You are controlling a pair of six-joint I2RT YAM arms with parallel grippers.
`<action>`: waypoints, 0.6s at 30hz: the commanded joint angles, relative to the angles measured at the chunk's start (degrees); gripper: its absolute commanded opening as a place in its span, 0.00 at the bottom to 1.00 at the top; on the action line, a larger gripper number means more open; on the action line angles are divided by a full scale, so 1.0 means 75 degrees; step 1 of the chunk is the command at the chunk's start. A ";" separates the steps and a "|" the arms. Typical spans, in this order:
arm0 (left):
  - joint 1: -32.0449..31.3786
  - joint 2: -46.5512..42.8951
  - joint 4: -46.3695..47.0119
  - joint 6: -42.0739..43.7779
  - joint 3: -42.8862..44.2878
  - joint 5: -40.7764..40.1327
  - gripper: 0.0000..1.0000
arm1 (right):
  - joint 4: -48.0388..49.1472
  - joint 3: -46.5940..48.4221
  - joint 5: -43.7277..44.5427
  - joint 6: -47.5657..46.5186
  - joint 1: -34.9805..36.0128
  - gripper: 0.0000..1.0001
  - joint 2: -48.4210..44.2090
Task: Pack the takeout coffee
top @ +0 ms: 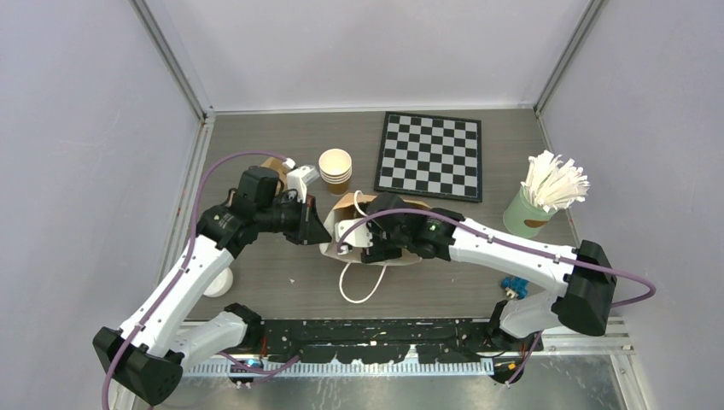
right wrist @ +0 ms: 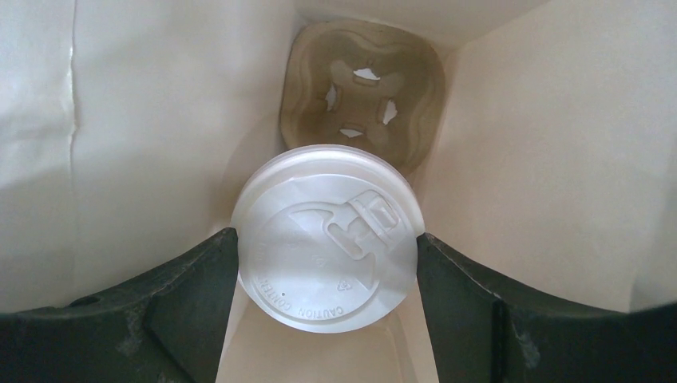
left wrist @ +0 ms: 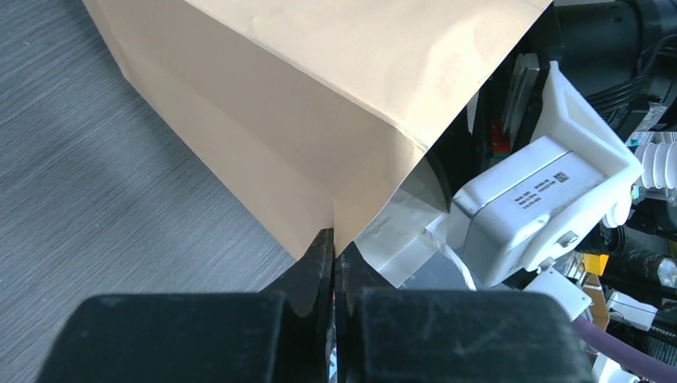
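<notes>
The right gripper (right wrist: 327, 241) is nearest the lens. Its two dark fingers (right wrist: 184, 303) are spread wide and press on the coffee (right wrist: 327, 239) from left and right, so its one white lid sits squarely between the tips, touching both. The cup under the lid is hidden. The coffee hangs inside the bag (right wrist: 559, 159), above one pulp carrier (right wrist: 359, 88) that lies at the bag's far end, and the two do not touch. Pale paper walls close in on every side of the lid. The left wrist view shows the bag from outside, standing upright on the table (left wrist: 88, 183). The left gripper (left wrist: 334, 247) has its fingers pressed together and pinches the bag's folded edge at the mouth. From above, both arms meet at the one bag in mid-table, and its white cord handle (top: 359, 286) loops toward the near edge. The table is grey-brown wood grain, boxed in by pale lilac walls on a metal frame. On it stand one chessboard (top: 430, 156) at the back and one stack of lidless cups (top: 335, 169) just behind the bag. At the right is one green cup of white sticks (top: 529, 213). One small blue thing (top: 514, 286) lies by the right arm, and one white round thing (top: 219, 282) is half hidden by the left arm.
</notes>
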 commanded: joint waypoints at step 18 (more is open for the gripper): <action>-0.0033 -0.0405 -0.0529 0.0190 0.0485 -0.0244 0.08 | -0.0139 0.0210 0.0015 -0.0368 -0.0074 0.76 -0.0457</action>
